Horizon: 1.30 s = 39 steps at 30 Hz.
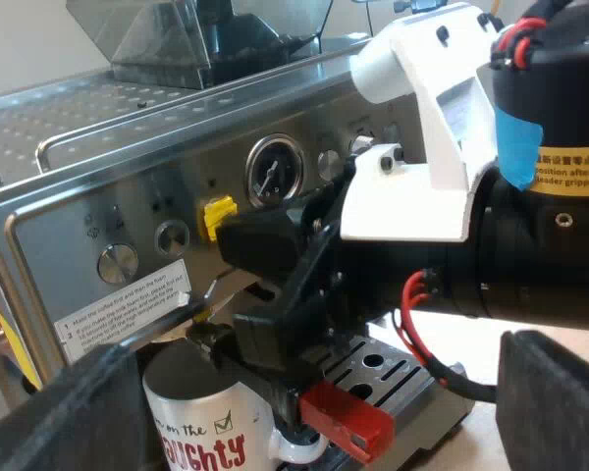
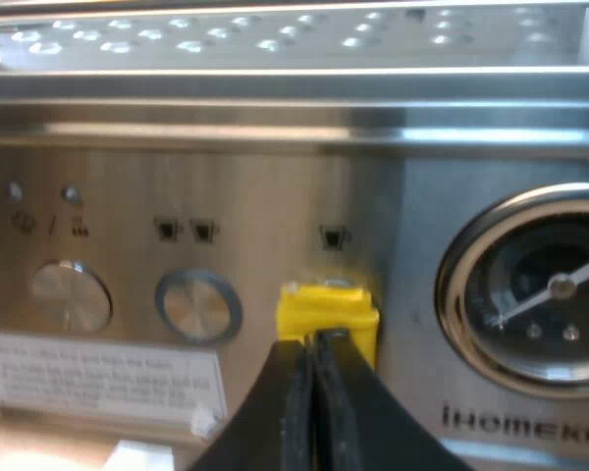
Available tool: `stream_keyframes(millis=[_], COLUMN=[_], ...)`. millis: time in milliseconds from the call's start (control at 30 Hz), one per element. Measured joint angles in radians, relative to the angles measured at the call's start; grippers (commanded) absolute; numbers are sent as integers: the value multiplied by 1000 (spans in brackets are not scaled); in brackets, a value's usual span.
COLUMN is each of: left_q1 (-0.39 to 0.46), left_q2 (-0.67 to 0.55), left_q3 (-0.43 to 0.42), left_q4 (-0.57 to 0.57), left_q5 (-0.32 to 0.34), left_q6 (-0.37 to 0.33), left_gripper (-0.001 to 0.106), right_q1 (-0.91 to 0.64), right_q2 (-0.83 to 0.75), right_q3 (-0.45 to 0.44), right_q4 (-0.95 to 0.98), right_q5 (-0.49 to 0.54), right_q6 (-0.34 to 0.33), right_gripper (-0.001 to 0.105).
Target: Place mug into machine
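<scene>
Now left gripper [image 1: 319, 417] spread near "UGHTY" mug [image 1: 191, 427], right gripper [image 2: 314, 397] closed (at yellow button [image 2: 327, 312]).

A holder's dark handle [image 1: 273, 385] is jutting out at a slant, its red end [image 1: 346, 420] pointing toward a pale tabletop [image 1: 476, 420]. A white wall [image 1: 20, 44] is standing behind, while a yellow-and-red item [image 1: 5, 343] is going unidentified.

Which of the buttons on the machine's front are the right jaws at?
The yellow button, beside the pressure gauge. The shut right jaws point at it; the round silver button and knob sit farther off.
</scene>
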Motion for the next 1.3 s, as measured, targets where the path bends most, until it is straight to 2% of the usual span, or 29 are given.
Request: stream_keyframes(millis=[67,233,433,500,600,667,700,767,800,900,1033,1100,1233,1300], left_q1=[0,0,0,0,0,0,0,0,0,0,0,0,0,0], left_q2=[0,-2,-2,-2,-2,-2,-2,-2,-2,-2,7,64,165,225], left_q3=[-3,-76,-97,-100,-100,-100,-100,-103,-104,-116,-149,-189,-231,-260], left_q4=[0,5,5,5,5,7,7,17,29,53,58,56,56,50], left_q5=[0,-8,-32,-37,-37,-37,-47,-82,-113,-129,-148,-201,-211,-215], left_q6=[16,17,17,17,17,17,17,8,-2,-5,-7,-21,-54,-57], left_gripper=[75,75,75,75,75,75,75,75,75,75,75,75,75,75], right_q1=[12,113,144,156,162,162,162,162,162,162,162,158,127,51], right_q2=[-4,-38,-91,-112,-156,-173,-198,-235,-278,-358,-425,-474,-533,-599], right_q3=[0,0,0,0,0,0,0,5,5,0,0,0,0,0], right_q4=[18,122,233,261,311,329,369,414,446,540,651,738,830,891], right_q5=[8,13,29,29,29,21,-22,-72,-141,-219,-226,-224,-229,-231], right_q6=[0,2,7,12,38,46,60,66,71,74,74,69,66,75], right_gripper=[0,0,3,15,20,56,61,64,65,65,65,65,65,65])
